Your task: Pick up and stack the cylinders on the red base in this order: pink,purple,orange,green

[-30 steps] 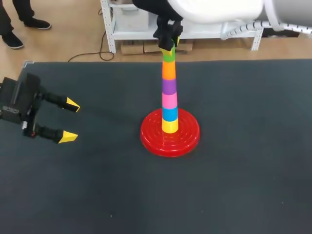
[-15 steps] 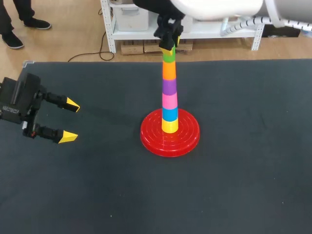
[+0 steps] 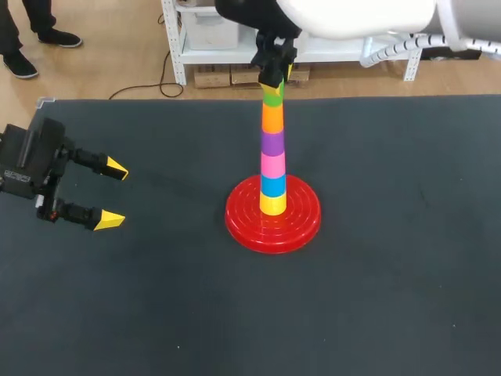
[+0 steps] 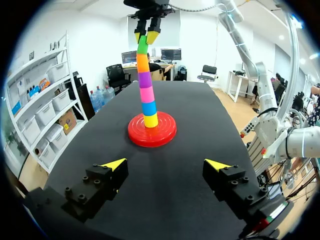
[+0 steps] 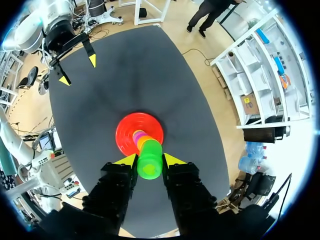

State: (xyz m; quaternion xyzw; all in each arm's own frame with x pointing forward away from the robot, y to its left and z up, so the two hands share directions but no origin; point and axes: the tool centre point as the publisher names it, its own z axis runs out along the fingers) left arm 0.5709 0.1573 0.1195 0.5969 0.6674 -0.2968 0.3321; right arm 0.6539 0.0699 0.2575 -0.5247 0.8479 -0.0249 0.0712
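Right hand [image 5: 150, 161] grips the green cylinder [image 5: 149, 170] from two sides, atop the stack: orange [image 3: 272, 116], purple [image 3: 272, 142], pink [image 3: 272, 164], down to the red base [image 3: 244, 223]. Left hand [image 3: 113, 194] hangs open over the desk [image 3: 391, 274], well apart.

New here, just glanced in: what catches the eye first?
A tall, leaning tower of coloured cylinders rises from the round red plastic base on the dark table. The right gripper is shut on the green cylinder at its top, while the left gripper hangs open far to the side.
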